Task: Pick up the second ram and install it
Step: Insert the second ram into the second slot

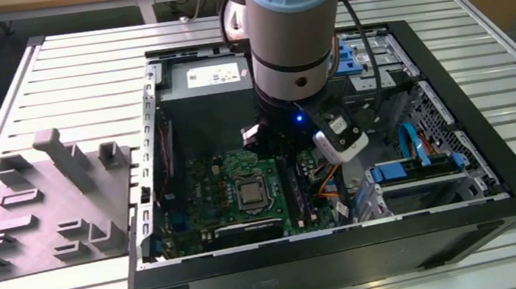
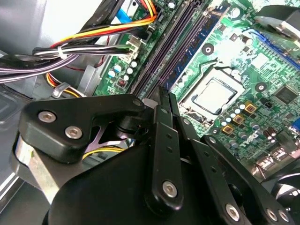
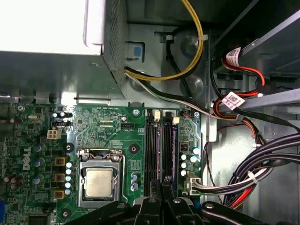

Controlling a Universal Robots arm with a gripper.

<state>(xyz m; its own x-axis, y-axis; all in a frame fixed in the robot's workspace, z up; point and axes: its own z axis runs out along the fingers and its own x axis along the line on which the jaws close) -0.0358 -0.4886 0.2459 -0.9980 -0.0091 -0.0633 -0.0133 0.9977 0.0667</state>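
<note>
Open computer case [image 1: 351, 262] lies on a slatted table [image 1: 62, 72]. Inside it: one green motherboard [image 3: 103, 126], one grey power-supply box [image 1: 210, 76], bundled cables [image 3: 262, 154], two blue drive brackets [image 1: 414, 168]. On the board there is one processor socket [image 3: 99, 182]. Beside it are the memory slots [image 3: 150, 150], two long dark rows side by side. Second ram [image 2: 194, 51] stands on edge among those slots, its bluish chips showing in the second wrist view. Arm [image 1: 293, 29] reaches down into the case. Gripper [image 2: 161, 91] has its fingers pressed together, tips low at the end of the slot rows. Whether they touch the ram cannot be told. One grey moulded fixture [image 1: 49, 207] sits on the table just beside the case, at the exterior view's left.
</note>
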